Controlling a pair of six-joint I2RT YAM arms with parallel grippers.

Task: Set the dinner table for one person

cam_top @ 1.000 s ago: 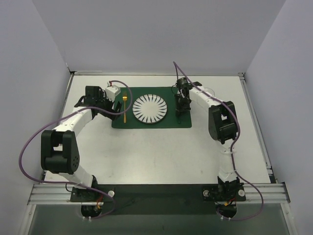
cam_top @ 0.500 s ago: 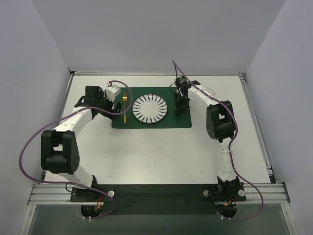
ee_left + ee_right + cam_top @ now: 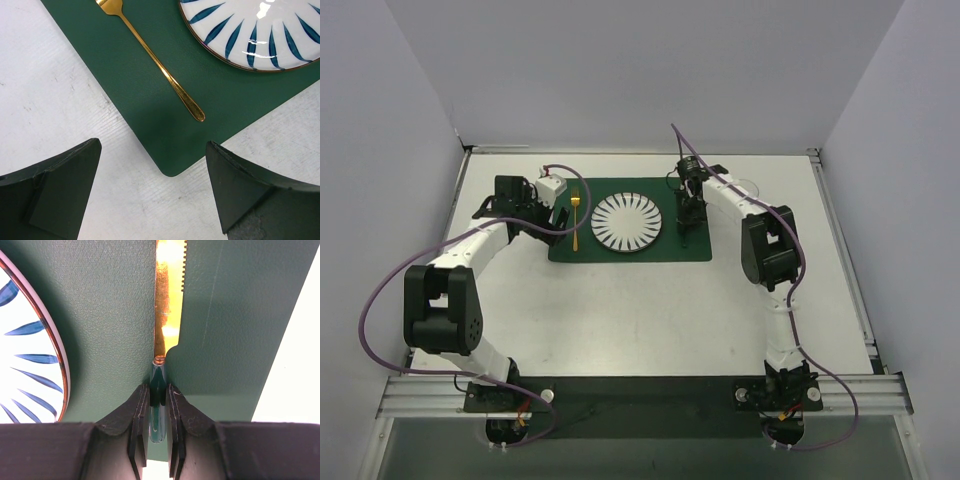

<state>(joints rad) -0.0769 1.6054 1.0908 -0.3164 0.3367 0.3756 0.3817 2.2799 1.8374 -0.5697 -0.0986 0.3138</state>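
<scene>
A dark green placemat (image 3: 630,252) lies on the white dinner table (image 3: 640,310). On it sit a white plate with blue rays (image 3: 627,223) and, left of that, a gold fork (image 3: 575,222). My right gripper (image 3: 158,395) is shut on the teal handle of a gold knife (image 3: 167,305). The serrated blade points away over the mat, right of the plate (image 3: 25,355); whether it touches the mat I cannot tell. My left gripper (image 3: 152,145) is open over the mat's near-left corner (image 3: 172,167), with the fork (image 3: 160,70) ahead of it and nothing between its fingers.
Metal rails (image 3: 640,392) edge the table's near side, where both arm bases are bolted. Grey walls close in the left, back and right. Purple cables loop off both arms. The mat's right edge (image 3: 295,315) runs close to the knife.
The right arm has shifted slightly left, carrying the knife a little nearer the plate. The left arm has not moved.
</scene>
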